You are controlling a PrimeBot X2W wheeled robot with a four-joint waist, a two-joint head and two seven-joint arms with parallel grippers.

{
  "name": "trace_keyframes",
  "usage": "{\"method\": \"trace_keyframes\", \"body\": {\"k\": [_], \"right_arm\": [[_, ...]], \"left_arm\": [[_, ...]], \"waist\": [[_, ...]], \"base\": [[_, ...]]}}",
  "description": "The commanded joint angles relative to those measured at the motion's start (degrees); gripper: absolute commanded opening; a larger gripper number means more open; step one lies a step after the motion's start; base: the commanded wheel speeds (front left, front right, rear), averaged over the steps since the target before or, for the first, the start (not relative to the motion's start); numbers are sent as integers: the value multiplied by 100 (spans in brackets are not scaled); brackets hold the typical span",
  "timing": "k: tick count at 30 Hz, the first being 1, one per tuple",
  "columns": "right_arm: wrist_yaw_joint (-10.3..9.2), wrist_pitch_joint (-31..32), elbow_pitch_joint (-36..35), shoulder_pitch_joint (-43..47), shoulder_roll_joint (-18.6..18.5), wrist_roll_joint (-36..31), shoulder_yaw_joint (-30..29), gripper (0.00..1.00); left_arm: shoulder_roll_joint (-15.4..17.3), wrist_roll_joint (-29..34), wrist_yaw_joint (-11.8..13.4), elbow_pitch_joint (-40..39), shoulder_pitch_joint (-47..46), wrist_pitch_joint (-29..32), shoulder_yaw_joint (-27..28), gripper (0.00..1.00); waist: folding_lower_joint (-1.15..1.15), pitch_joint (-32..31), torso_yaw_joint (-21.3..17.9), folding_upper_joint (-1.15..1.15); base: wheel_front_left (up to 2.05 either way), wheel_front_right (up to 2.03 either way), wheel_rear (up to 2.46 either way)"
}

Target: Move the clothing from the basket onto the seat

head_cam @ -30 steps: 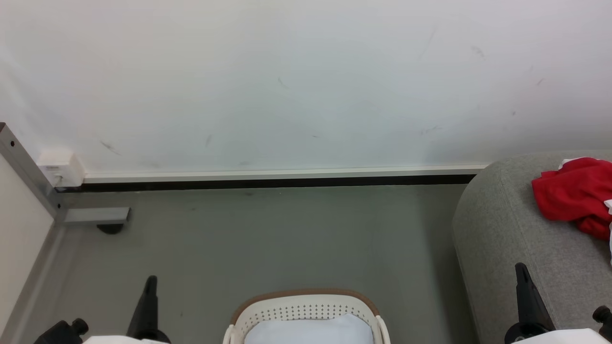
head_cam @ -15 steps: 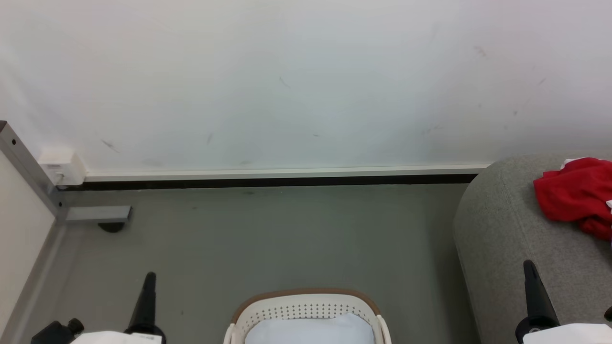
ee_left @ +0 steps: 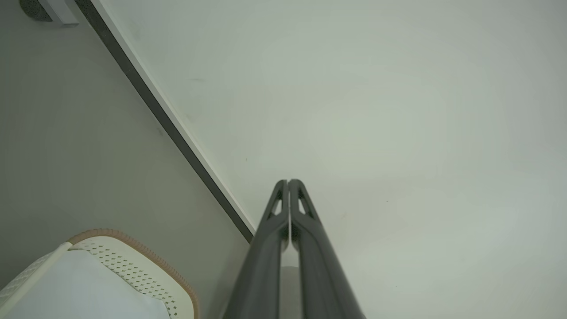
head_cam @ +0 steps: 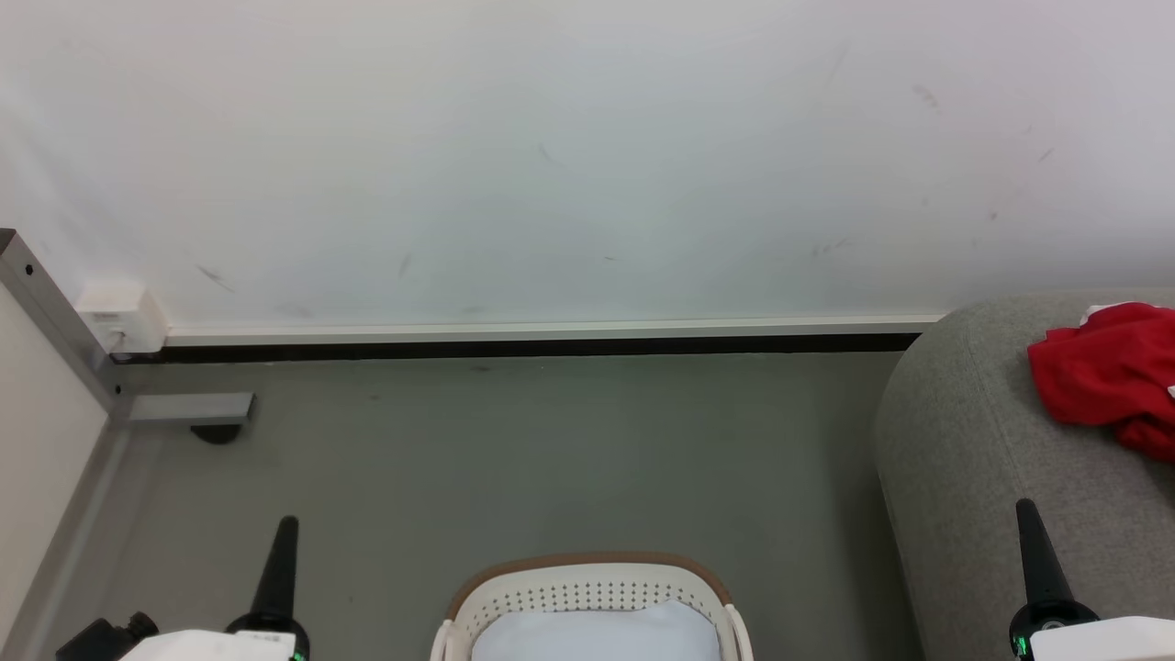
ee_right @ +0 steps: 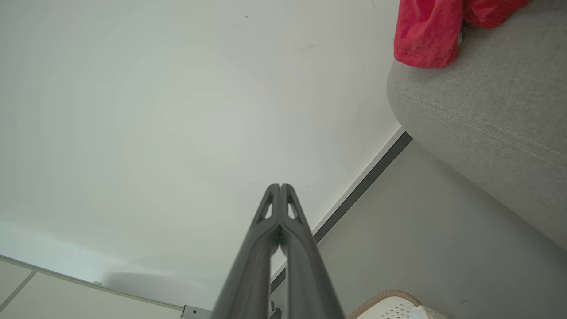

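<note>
The left end effector (head_cam: 286, 525) rises at the lower left of the head view over the grey floor (head_cam: 514, 450). Its two dark fingers are drawn narrow, tips meeting, and they grip nothing. The left wrist view shows the same closed pair pointing at the white wall (head_cam: 551, 165). The right end effector (head_cam: 1024, 507) stands at the lower right, in front of the rounded end of the seat (head_cam: 955, 431), and its fingers are likewise pressed together at the tips with nothing between them. The basket (head_cam: 587, 563) stands on the floor between the two arms, well apart from the dark skirting strip (head_cam: 532, 347) along the floor's far edge and near the seat's left end. It does not touch the seat. Inside it lies a white cloth piece (head_cam: 595, 633), reaching up to just below the rows of small holes in the far wall of the basket. A red garment (head_cam: 1106, 376) lies crumpled on top of the seat, near the seat's far edge by the wall, with a little white trim at its upper side. In the right wrist view one hem of it reaches the seat's rounded edge. At the floor's far left corner a small white box (head_cam: 117, 319) sits on the wall beside a grey metal post (head_cam: 50, 312).
</note>
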Motion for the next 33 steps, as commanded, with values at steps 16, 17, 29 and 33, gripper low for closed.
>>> {"method": "trace_keyframes", "body": {"k": [16,17,29,33], "right_arm": [[-9,265,22,-183,-60,928,-175,0],[-10,277,25,-187,-60,974,-182,0],[-11,432,54,-228,-52,1506,-283,0],[-11,469,60,-229,-50,1619,-310,0]], "left_arm": [[-39,-879,-15,-2,-180,263,122,0],[-43,-929,-15,1,-184,274,126,0],[-71,-1445,-17,21,-229,432,184,0],[-77,-1549,-18,26,-236,461,197,0]], "waist": [[0,19,26,0],[0,20,27,0],[0,33,45,0],[0,36,50,0]], "base": [[0,0,0],[0,0,0],[0,0,0],[0,0,0]]}}
